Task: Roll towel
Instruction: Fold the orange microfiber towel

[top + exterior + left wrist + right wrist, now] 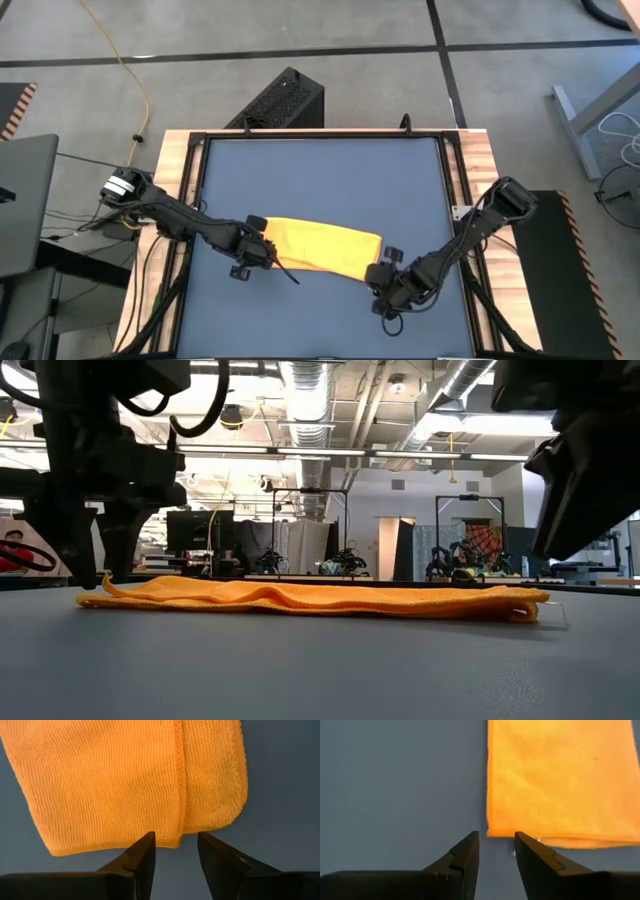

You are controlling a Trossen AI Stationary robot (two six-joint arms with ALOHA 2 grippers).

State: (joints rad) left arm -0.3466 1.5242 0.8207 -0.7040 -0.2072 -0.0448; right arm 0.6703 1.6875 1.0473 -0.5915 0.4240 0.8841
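Note:
The yellow towel (pixel 320 245) lies flat on the dark blue tabletop (pixel 320 170), folded into a long strip running left to right. It also shows in the low view (pixel 310 598). My left gripper (pixel 262 250) is low at the strip's left end. Its open fingers stand on either side of the end edge by a stitched hem (pixel 179 795), and I see no hold. My right gripper (pixel 385 270) is low at the right end, open, its fingers astride the near corner (pixel 492 831). A tiny white tag (pixel 537 839) peeks out there.
Black rails and wooden side boards (pixel 175 170) frame the tabletop. A black box (pixel 283 100) stands on the floor beyond the far edge. Bare blue surface lies on the far side (pixel 320 170) and near side (pixel 320 320) of the towel.

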